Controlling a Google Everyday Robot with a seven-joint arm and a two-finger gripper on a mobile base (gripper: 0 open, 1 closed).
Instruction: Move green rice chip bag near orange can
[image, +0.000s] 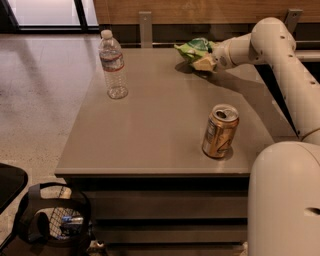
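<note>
Fingers (204, 63) of the gripper (200, 57) are clamped on the green rice chip bag (192, 49), pinching its right-hand end, so that the crumpled foil sticks out to the left of them. One pale finger shows just below the bag; the other is hidden behind it. The gripper sits over the far edge of the grey table (150, 135), right of the middle, at the end of the white arm (280, 60), which reaches in from the right side of the view. A dark shadow lies on the tabletop just under the bag; whether the bag's lower edge touches the surface cannot be told.

The orange can (220, 131) stands upright near the front right of the table, well apart from the bag and nearer the camera, its opened silver lid facing up. A clear plastic water bottle (113, 65) with a white cap stands upright toward the far left of the table, well apart from both the bag and the can. The robot's rounded white body (285, 200) fills the lower right corner. A black wire basket (55, 220) sits on the floor at lower left, beside the front of the table.
</note>
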